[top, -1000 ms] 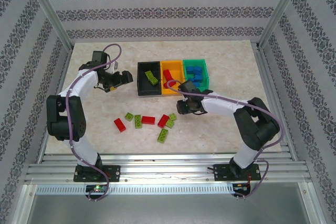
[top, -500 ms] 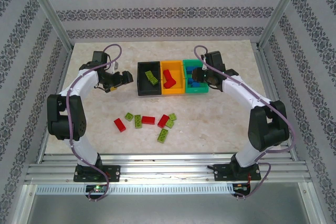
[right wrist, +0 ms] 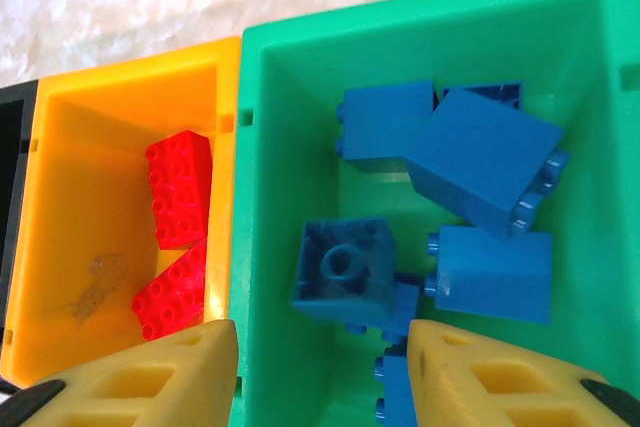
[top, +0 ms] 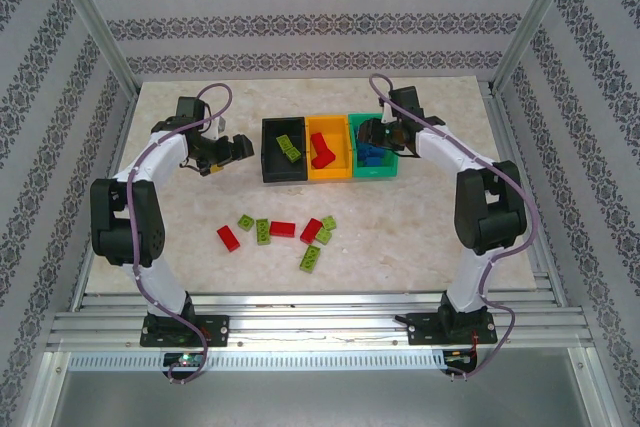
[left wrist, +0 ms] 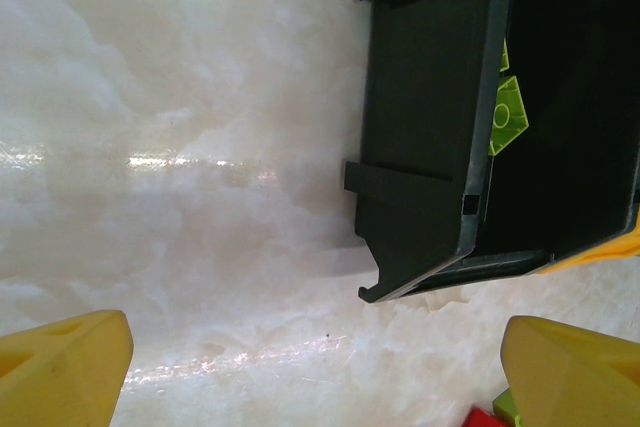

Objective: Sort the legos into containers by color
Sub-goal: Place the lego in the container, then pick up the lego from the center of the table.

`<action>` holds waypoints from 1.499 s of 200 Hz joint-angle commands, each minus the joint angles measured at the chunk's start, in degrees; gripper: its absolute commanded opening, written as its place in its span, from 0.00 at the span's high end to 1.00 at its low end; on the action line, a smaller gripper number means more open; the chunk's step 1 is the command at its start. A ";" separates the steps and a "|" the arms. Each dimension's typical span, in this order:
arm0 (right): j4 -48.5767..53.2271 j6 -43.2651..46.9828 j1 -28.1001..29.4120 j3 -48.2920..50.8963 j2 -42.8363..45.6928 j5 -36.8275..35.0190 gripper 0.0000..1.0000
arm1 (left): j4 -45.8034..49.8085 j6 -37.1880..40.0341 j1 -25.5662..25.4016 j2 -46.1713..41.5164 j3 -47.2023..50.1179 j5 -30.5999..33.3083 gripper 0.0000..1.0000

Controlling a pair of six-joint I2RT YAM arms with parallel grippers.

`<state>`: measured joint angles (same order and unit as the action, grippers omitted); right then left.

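Three joined bins stand mid-table: black (top: 283,150) with lime bricks (top: 290,148), orange-yellow (top: 328,147) with red bricks (right wrist: 180,192), and green (top: 375,147) with several blue bricks (right wrist: 485,157). My right gripper (right wrist: 325,367) hangs open above the green bin (right wrist: 290,137), with an upturned blue brick (right wrist: 345,272) lying below its jaws. Left of the black bin (left wrist: 430,147), my left gripper (left wrist: 315,377) stands open above bare table, holding nothing. Loose red (top: 283,229) and lime bricks (top: 310,258) lie scattered near the table's front.
A red brick (top: 228,238) lies furthest left in the loose cluster, and lime ones (top: 263,231) lie beside it. Patterned walls and metal posts enclose the marble table (top: 180,217). Free room lies at the left and right of the cluster.
My right arm has swung from just in front of the bins to above the green bin. The left arm has stayed still.
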<state>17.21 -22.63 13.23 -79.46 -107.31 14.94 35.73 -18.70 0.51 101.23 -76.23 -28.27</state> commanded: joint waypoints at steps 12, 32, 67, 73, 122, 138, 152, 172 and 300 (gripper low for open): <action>-0.19 -0.31 0.31 0.77 1.85 1.66 0.50 | 0.05 0.14 0.82 0.79 -1.65 -0.44 0.05; -0.42 0.21 0.60 3.93 4.50 1.29 0.50 | 0.53 0.28 0.81 0.94 -1.64 -0.21 0.05; -0.16 1.76 2.61 11.08 10.10 1.14 0.49 | 0.17 0.11 0.80 0.81 -1.56 -0.38 0.05; 0.02 2.12 3.27 12.20 11.04 0.97 0.49 | 0.33 0.22 0.80 0.89 -1.56 -0.27 0.05; 2.63 3.80 8.33 20.59 16.91 0.89 0.48 | 0.31 0.13 0.80 1.18 -1.56 -0.60 0.05; 3.49 3.87 9.71 21.63 17.38 2.18 0.48 | 0.12 -0.05 0.80 1.16 -1.73 -0.81 0.05; 4.37 4.01 11.22 22.01 17.42 2.31 0.48 | -0.05 -0.04 0.77 1.07 -1.58 -0.95 0.05; 4.30 3.05 13.70 22.47 17.45 1.78 0.47 | 0.35 0.11 0.80 0.93 -1.47 -0.37 0.05; 9.49 0.17 30.25 16.69 8.49 -1.96 0.46 | 0.50 0.15 0.83 0.46 -1.51 -0.81 0.05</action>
<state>23.59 -22.33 41.78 -60.51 -97.21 16.32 35.70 -18.72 0.51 101.58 -76.42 -28.51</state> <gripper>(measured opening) 0.540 0.952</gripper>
